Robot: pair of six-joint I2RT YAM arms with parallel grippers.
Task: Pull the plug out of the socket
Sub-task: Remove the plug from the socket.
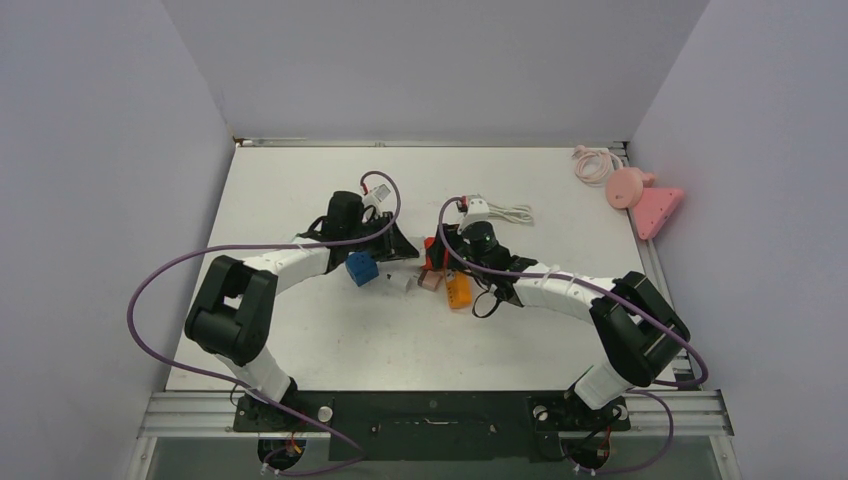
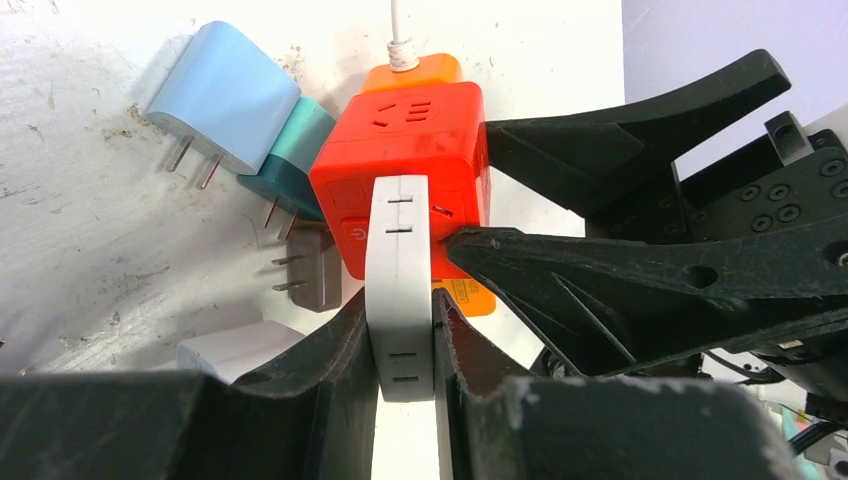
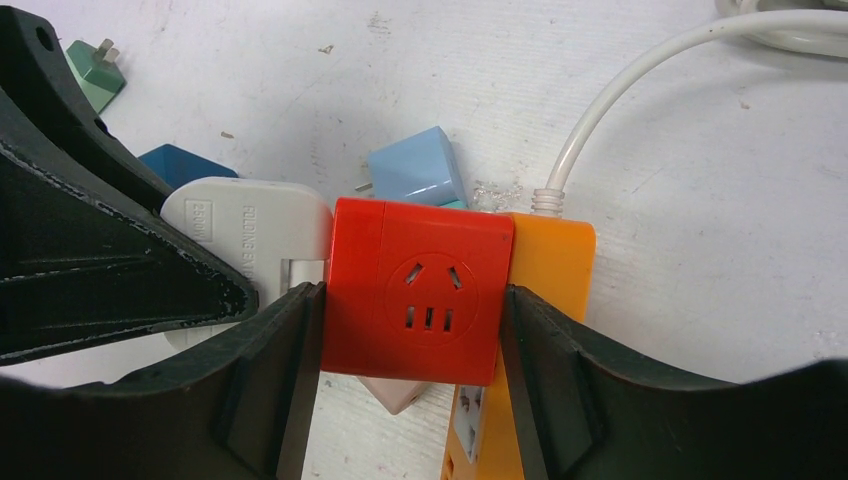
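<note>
A red cube socket is held up above the table, over an orange power strip. A white plug sits flush against the cube's side face; its prongs do not show. My left gripper is shut on the white plug, one finger on each flat side. My right gripper is shut on the red cube, gripping its two opposite sides. In the top view the two grippers meet at the table's middle, the left one beside the right one, with the red cube between them.
Loose plugs lie round the cube: light blue, teal, grey, pink, and a blue one. A white cable runs from the strip to a coil. Pink items lie at the back right.
</note>
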